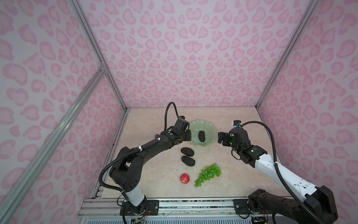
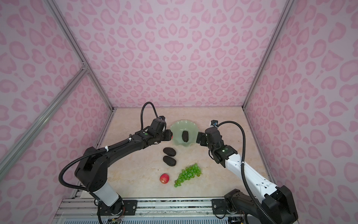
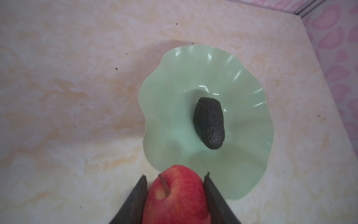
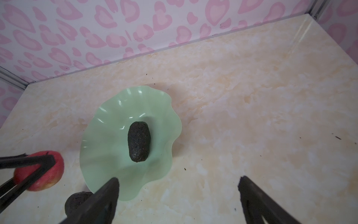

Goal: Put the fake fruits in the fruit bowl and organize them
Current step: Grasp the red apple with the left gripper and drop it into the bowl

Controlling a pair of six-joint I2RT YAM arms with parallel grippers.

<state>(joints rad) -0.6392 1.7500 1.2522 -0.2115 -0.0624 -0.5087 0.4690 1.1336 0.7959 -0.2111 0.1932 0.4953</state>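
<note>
Step in hand: carrying a red fruit to the bowl. The left gripper (image 3: pixel 175 175) is clamped partway closed on the red fruit (image 3: pixel 176 199), stem showing in the left wrist view. It hangs just beside the left rim of the bowl (image 1: pixel 205 127), over the table (image 1: pixel 155 126) and not yet over the dish. The right gripper (image 4: pixel 178 180) stands wide open and empty near the bowl's right side. In the bowl there is one avocado (image 1: pixel 201 136), lying about mid-dish. On the table just in front of the bowl lie two loose avocados (image 1: pixel 187 151), touching or nearly so. Nearer the arm bases lie the second red fruit (image 1: pixel 184 178) and the grapes (image 1: pixel 209 174), close together but apart. Judgement: one fruit placed, one in transit, four waiting. The next move calls for carrying the fruit inward past the wavy rim, then lowering it onto the free floor beside the avocado before release; a round fruit let go on the sloped flare could roll off. Hard to make out: the left wrist hides nearly all of the held fruit in both top views. It is held well above the table. The left wrist view crops its lower part. In the right wrist view a finger covers most of one loose avocado.
</note>
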